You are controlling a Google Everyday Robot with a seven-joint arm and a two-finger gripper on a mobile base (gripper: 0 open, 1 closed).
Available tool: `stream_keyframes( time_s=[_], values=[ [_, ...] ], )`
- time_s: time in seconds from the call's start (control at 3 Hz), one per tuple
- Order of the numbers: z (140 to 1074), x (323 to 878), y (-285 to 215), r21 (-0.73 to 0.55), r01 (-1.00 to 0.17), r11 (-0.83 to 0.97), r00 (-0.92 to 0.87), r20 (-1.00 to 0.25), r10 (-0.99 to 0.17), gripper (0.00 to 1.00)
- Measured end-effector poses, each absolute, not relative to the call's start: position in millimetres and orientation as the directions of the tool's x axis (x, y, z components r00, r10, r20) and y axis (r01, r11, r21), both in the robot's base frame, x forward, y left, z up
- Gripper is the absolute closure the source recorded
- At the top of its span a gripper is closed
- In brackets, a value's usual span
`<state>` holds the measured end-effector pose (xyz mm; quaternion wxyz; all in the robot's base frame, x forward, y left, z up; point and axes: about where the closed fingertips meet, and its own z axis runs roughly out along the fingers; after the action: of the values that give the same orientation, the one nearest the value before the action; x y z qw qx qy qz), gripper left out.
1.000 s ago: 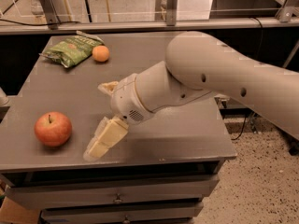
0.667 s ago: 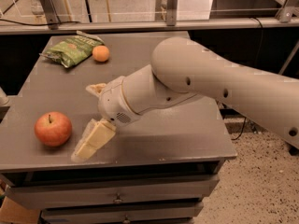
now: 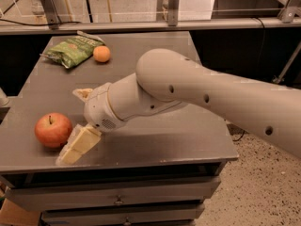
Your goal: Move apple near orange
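Two pale fingers (image 3: 79, 144) of the gripper (image 3: 73, 125) stand spread wide apart, holding nothing, low over the front of the tabletop (image 3: 188, 136). The apple (image 3: 52, 129) sits at the gripper's mouth, just beside the nearer finger; contact cannot be told. The orange (image 3: 101, 53) lies well beyond the gripper, near the far edge, beside a green chip bag (image 3: 73, 51).

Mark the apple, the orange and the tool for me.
apple (image 3: 53, 129), camera view, middle of its red skin.
orange (image 3: 101, 53), camera view, centre of the fruit.
tool (image 3: 74, 124), camera view, midway between its fingertips, just right of the apple.
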<state>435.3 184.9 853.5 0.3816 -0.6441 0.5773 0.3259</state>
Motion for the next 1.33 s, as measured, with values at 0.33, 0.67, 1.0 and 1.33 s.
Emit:
stream_keyframes(
  time_s=[0.33, 0.67, 1.0, 1.33],
  values=[
    [845, 435, 200, -0.104, -0.993, -0.048, 0.114, -0.87, -0.48, 0.0],
    [840, 436, 209, -0.092, -0.995, -0.032, 0.097, -0.883, -0.459, 0.18],
    [837, 438, 212, -0.079, -0.997, -0.004, 0.073, -0.898, -0.433, 0.41],
    [842, 444, 207, -0.077, -0.997, 0.022, 0.06, -0.905, -0.421, 0.65]
  ],
)
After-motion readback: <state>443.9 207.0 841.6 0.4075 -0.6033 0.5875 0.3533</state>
